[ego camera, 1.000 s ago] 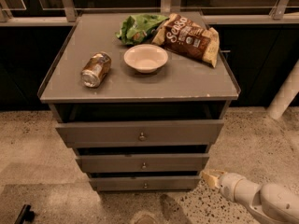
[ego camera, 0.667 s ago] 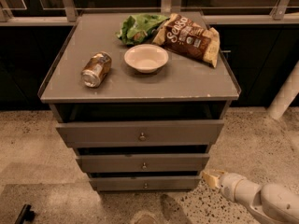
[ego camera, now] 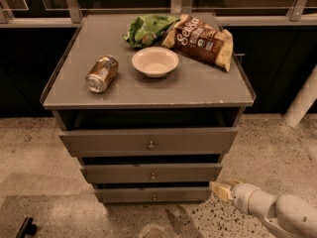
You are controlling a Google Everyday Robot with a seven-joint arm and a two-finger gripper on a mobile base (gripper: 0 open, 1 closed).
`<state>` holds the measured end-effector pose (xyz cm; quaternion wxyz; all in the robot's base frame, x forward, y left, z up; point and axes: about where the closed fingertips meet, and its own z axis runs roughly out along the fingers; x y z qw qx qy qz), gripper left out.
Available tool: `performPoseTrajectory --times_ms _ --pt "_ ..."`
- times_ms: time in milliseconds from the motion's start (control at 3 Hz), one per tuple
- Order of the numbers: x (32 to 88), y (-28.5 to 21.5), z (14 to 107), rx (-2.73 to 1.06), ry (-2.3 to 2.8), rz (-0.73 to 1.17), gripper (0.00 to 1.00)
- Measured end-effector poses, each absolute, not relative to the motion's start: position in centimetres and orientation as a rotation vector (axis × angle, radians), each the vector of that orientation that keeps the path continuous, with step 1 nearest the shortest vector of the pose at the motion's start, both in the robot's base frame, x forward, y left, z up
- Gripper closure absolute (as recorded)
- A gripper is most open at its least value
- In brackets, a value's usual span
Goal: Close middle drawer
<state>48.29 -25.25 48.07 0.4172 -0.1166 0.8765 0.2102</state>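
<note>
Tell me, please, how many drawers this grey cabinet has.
3, stacked: the tall grey top drawer, the medium grey middle drawer, the slim grey bottom drawer. The cream tool is right of it.

Indoor office-like or test space. A grey three-drawer cabinet [ego camera: 148, 90] stands on a speckled stone-chip floor [ego camera: 29, 152] before metal-framed glazing [ego camera: 69, 1]. Snack items on top suggest a break area: chip bag [ego camera: 200, 39], green bag [ego camera: 146, 29], bowl [ego camera: 155, 61], can [ego camera: 102, 73]. The gripper [ego camera: 220, 188] sits low, right of the bottom drawer.
</note>
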Motion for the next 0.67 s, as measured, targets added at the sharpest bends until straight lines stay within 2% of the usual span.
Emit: performPoseTrajectory --times_ms 333,667 --pt "48.29 -25.24 48.06 -0.293 2.200 0.528 0.00" --pt "48.29 -25.24 48.06 -0.293 2.200 0.528 0.00"
